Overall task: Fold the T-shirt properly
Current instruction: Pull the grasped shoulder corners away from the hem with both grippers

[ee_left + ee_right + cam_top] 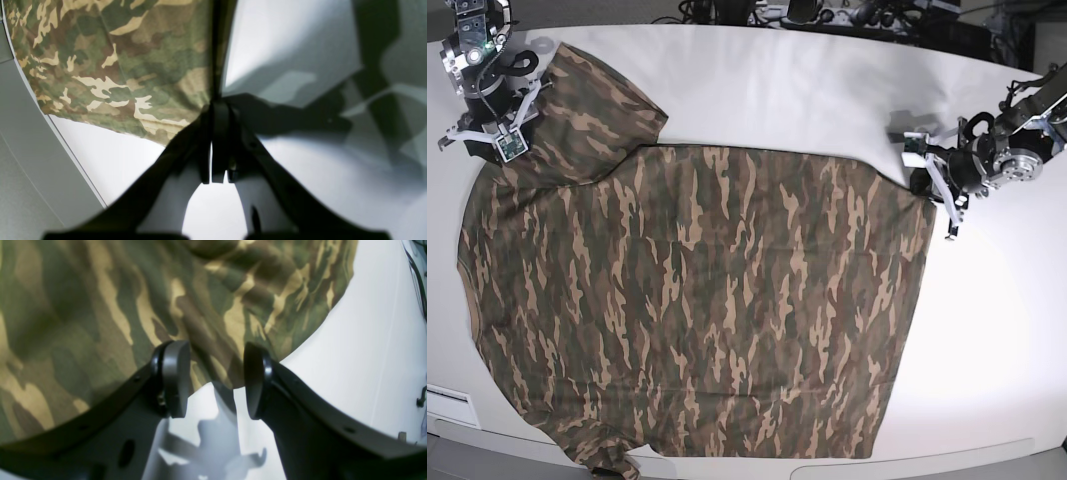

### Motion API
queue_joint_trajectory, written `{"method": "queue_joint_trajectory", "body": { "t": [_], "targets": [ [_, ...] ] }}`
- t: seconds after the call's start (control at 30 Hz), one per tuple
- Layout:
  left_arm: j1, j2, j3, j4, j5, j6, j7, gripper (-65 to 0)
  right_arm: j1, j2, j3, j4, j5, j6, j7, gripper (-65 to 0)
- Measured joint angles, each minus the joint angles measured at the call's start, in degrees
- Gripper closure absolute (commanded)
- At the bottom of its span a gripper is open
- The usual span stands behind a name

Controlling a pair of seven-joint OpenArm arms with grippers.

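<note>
The camouflage T-shirt [697,300] lies spread flat over the white table [777,90]. One sleeve [597,100] lies at the far left. My left gripper [924,188] is at the shirt's far right corner. In the left wrist view the left gripper [216,106] is shut, pinching the shirt's edge [116,60]. My right gripper [502,135] is over the far left sleeve. In the right wrist view the right gripper [213,380] is open, its pads [173,373] either side of the cloth's edge [100,300].
Cables and equipment [827,15] line the table's far edge. The shirt's near hem reaches the table's front edge [927,462]. Bare table surface lies to the right of the shirt [997,320].
</note>
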Motion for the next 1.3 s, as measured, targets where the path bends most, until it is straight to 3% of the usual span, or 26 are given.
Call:
{"method": "queue_joint_trajectory", "body": {
  "t": [0.13, 0.2, 0.23, 0.33, 0.47, 0.67, 0.77, 0.87, 0.93, 1.13, 1.3],
  "targets": [
    [0.0, 0.0, 0.0, 0.0, 0.0, 0.0, -0.2, 0.0, 0.6, 0.0, 0.0, -0.7, 0.2, 0.0, -0.1, -29.1],
    [0.0, 0.0, 0.0, 0.0, 0.0, 0.0, -0.1, 0.0, 0.8, 0.0, 0.0, -0.7, 0.2, 0.9, 0.7, -25.9],
    [0.0, 0.0, 0.0, 0.0, 0.0, 0.0, -0.1, 0.0, 1.2, 0.0, 0.0, -0.7, 0.2, 2.1, 0.7, -21.4],
    [0.0, 0.0, 0.0, 0.0, 0.0, 0.0, -0.2, 0.0, 1.6, 0.0, 0.0, -0.7, 0.3, 1.9, 0.7, 0.0],
    [0.0, 0.0, 0.0, 0.0, 0.0, 0.0, -0.1, 0.0, 1.5, 0.0, 0.0, -0.7, 0.2, -1.7, 0.5, 0.0],
    [0.0, 0.0, 0.0, 0.0, 0.0, 0.7, -0.1, 0.0, 1.0, 0.0, 0.0, 2.1, -0.7, -2.1, -1.7, 0.0],
    [0.0, -0.5, 0.3, 0.2, 0.0, 2.0, -0.1, 0.0, 0.7, 0.5, -0.1, 6.5, -1.2, -2.2, -5.7, 0.0],
    [0.5, -2.5, 0.3, 2.0, -0.2, 1.8, 1.6, 0.0, -1.6, 2.2, 0.1, 10.3, -1.4, -4.4, -5.8, 0.0],
    [0.9, -4.1, 0.4, 4.1, -0.3, 1.2, 2.8, 0.0, -3.4, 3.1, 0.7, 12.2, -1.2, -4.3, -5.9, 0.0],
    [0.9, -8.5, 0.6, 11.4, -0.7, 4.5, 5.6, 0.0, -9.5, 3.7, 5.5, 18.6, -0.8, -3.8, -5.8, 0.0],
    [0.9, -10.8, 0.7, 16.6, -3.1, 4.5, 6.5, 0.0, -15.3, 3.7, 6.4, 22.8, -1.1, -4.1, -6.6, 0.0]
  ]
}}
